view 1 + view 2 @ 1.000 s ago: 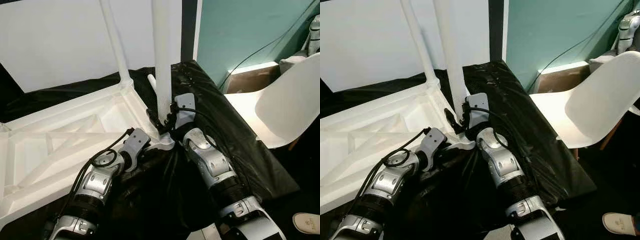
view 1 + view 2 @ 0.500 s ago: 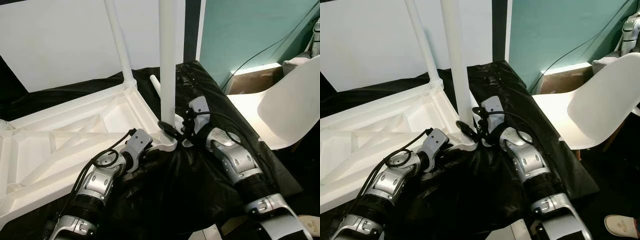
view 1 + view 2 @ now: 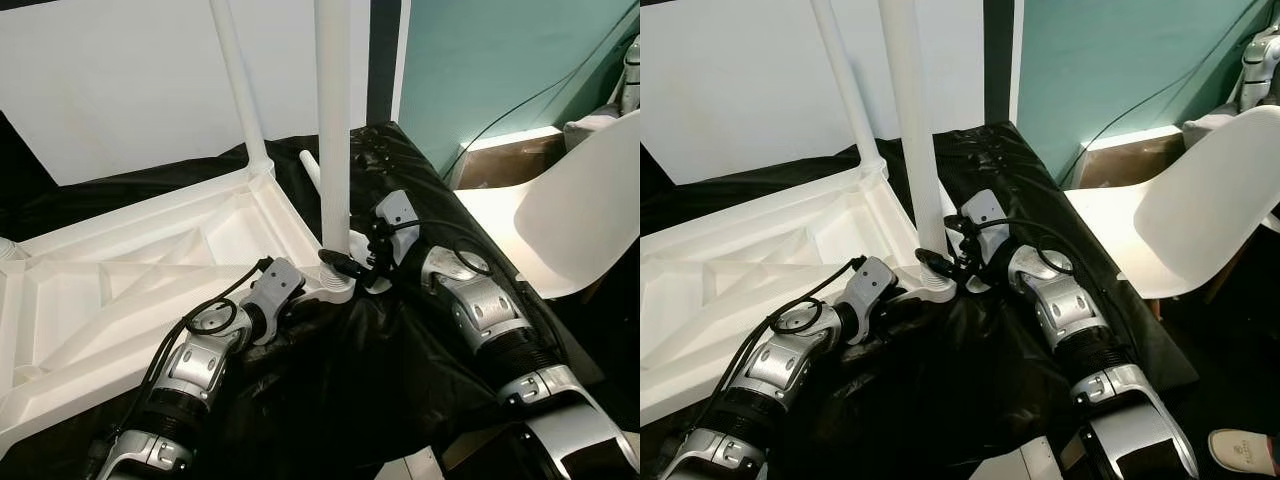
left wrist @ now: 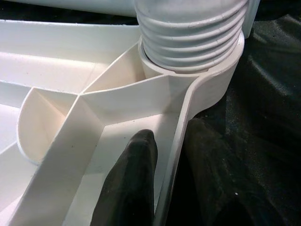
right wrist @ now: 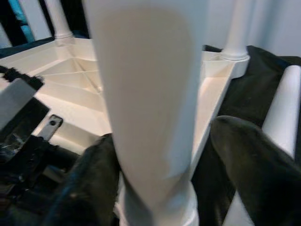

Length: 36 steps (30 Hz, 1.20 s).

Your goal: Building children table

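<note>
Right end effector (image 3: 345, 266) farther right.

Upturned tabletop (image 3: 120, 290) on sheet (image 3: 330, 400), leg (image 3: 333, 130) at near corner; chair (image 3: 560, 215) right

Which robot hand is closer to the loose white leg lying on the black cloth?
The right hand. It is around the standing leg at the table's corner, just in front of the loose leg. The left hand grips the table's rim farther left.

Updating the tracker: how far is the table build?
Done: far leg stands in its corner of the upturned tabletop. In hand: near leg sits in its socket, threads showing; right tool straddles it, left tool pinches the rim. Left: spare leg on the black sheet.
</note>
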Tool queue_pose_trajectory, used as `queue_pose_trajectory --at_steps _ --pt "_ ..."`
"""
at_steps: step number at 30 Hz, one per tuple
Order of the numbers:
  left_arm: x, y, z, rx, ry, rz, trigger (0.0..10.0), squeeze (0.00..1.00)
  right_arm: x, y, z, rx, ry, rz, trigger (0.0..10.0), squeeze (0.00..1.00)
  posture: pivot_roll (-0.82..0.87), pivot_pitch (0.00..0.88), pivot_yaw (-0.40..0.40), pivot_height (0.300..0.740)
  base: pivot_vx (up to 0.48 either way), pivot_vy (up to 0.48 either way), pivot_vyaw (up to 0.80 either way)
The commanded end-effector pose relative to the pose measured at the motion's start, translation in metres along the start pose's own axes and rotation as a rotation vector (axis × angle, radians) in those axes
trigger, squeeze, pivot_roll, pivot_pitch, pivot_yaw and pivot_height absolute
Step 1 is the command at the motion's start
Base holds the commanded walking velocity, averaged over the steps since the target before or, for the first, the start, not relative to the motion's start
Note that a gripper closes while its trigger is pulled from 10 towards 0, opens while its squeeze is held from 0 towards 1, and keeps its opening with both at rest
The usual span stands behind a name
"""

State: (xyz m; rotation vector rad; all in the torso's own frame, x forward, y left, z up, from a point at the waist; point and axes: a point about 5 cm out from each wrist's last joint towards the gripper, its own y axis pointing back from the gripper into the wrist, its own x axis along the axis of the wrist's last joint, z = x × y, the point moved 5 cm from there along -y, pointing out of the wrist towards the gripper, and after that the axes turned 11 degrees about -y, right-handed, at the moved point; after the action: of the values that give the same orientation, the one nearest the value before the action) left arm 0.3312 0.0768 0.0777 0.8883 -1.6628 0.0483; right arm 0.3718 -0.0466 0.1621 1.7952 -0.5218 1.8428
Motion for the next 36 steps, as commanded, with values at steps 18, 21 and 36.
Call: queue_pose_trajectory --at_steps 18,21,36 --pt "-0.023 0.005 0.019 -0.114 0.004 -0.076 10.0 0.0 -0.019 0.006 0.019 -0.215 -0.157 0.052 0.0 0.0 -0.06 0.0 0.069 0.74 0.0 0.0 0.0" --pt "-0.023 0.005 0.019 -0.112 0.005 -0.076 10.0 0.0 -0.021 0.013 0.014 -0.355 -0.166 0.145 0.0 0.0 -0.05 0.0 0.067 0.74 0.0 0.0 0.0" --pt "-0.026 0.008 0.022 -0.122 0.012 -0.085 10.0 0.0 -0.005 0.023 0.011 -0.564 -0.204 0.341 0.0 0.0 -0.05 0.0 0.077 0.74 0.0 0.0 0.0"
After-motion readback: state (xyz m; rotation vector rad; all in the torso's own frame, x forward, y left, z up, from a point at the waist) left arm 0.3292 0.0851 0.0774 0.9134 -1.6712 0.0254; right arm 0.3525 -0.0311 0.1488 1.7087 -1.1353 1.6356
